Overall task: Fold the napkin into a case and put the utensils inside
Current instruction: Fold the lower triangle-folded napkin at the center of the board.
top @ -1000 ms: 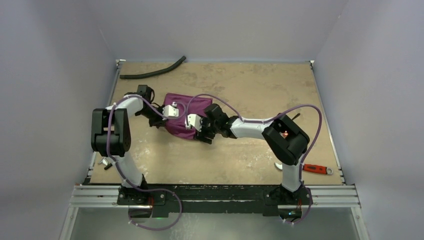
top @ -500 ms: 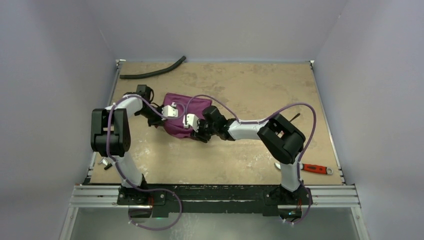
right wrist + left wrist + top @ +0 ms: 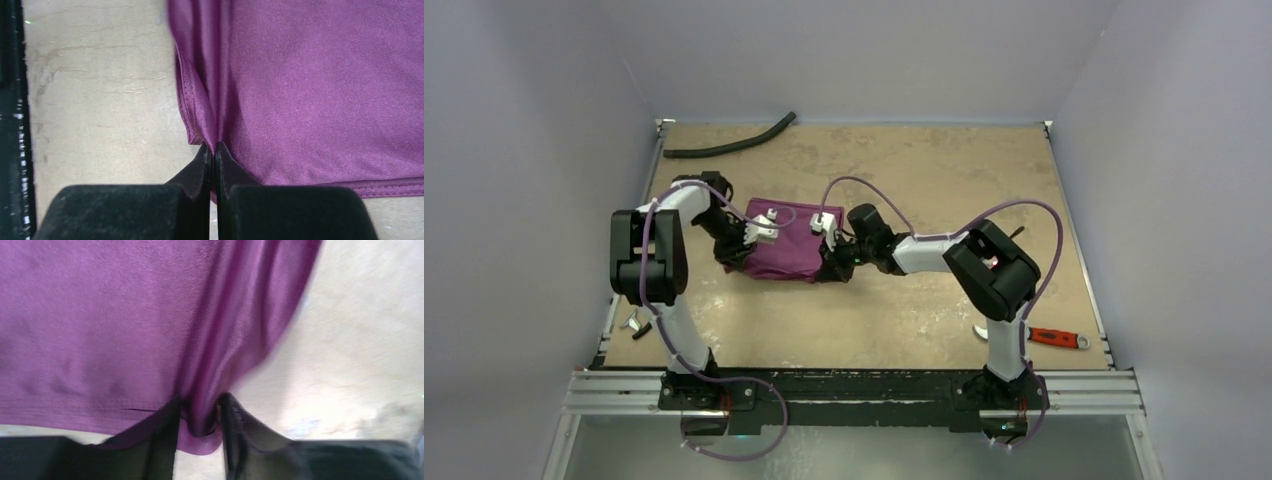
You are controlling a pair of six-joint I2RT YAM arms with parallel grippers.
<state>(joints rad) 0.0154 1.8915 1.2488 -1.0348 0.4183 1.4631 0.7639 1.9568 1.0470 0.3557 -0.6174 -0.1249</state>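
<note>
The plum-purple napkin (image 3: pixel 786 252) lies as a flat folded patch on the tan table (image 3: pixel 944 180), between my two grippers. My left gripper (image 3: pixel 736 254) holds its left edge. In the left wrist view a bunched fold of the napkin (image 3: pixel 125 315) is pinched in the left gripper (image 3: pixel 200 416). My right gripper (image 3: pixel 832 264) is at the right edge. In the right wrist view the right gripper (image 3: pixel 214 149) is shut tight on a pleat of the napkin (image 3: pixel 320 80). I cannot pick out the utensils for sure. A thin dark stick (image 3: pixel 1016 233) shows behind the right elbow.
A long black hose (image 3: pixel 729 145) lies at the far left of the table. A red-handled tool (image 3: pixel 1056 338) rests at the near right edge, with a silvery curved piece (image 3: pixel 979 331) beside the right arm. A small silvery item (image 3: pixel 635 324) sits at the near left edge.
The right gripper has moved to the napkin's right edge and shut on it. The left arm has shifted nearer. The napkin has been pulled from a skewed lump into a flatter rectangle.
</note>
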